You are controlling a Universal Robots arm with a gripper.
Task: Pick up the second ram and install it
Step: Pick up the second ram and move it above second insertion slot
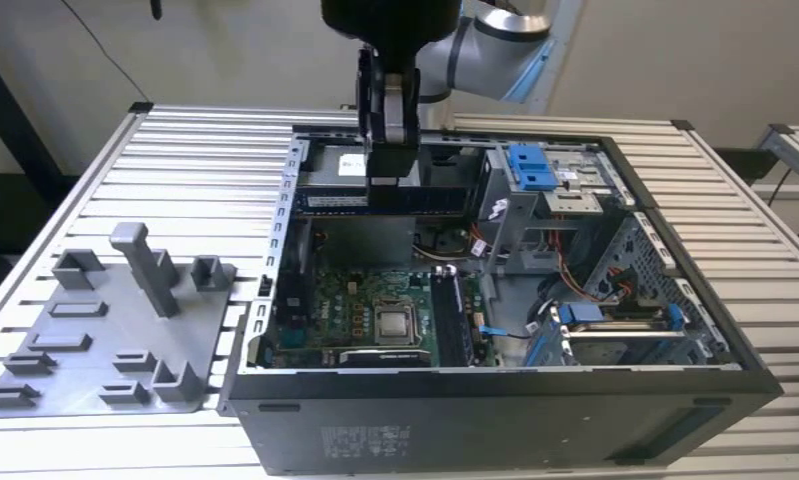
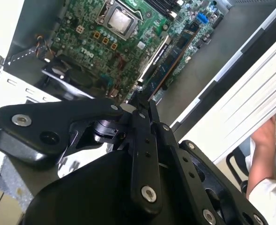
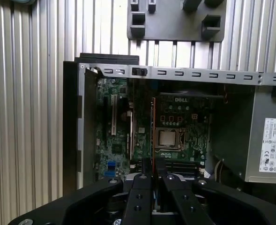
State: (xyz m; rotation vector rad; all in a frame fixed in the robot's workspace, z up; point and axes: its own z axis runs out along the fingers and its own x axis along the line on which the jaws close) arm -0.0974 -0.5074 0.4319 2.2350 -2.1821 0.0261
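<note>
In the exterior view the gripper point(image 1: 388, 172) hangs over the open computer case point(image 1: 506, 410), near its far wall; its two fingers are squeezed tight on the second ram point(image 1: 433, 198), pinching it near the middle; the stick is up in the air above the green board point(image 1: 359, 310), lying level, with its pale label toward the exterior view's left; the grey holder plate point(image 1: 99, 345) sits on the slatted table point(image 1: 199, 150) at the exterior view's left, just beside the case and well apart from the gripper; this view shows the whole long side of the stick. The first wrist view looks down past the black fingers point(image 3: 140, 187); here the stick is a thin reddish line running out from the fingertips, over the board and beside the shiny square chip point(image 3: 167, 138). The second wrist view shows the stick slanting away from the fingertips; at its edge are a person's hand point(image 2: 266, 136) and a pale sleeve point(image 2: 264, 197).
</note>
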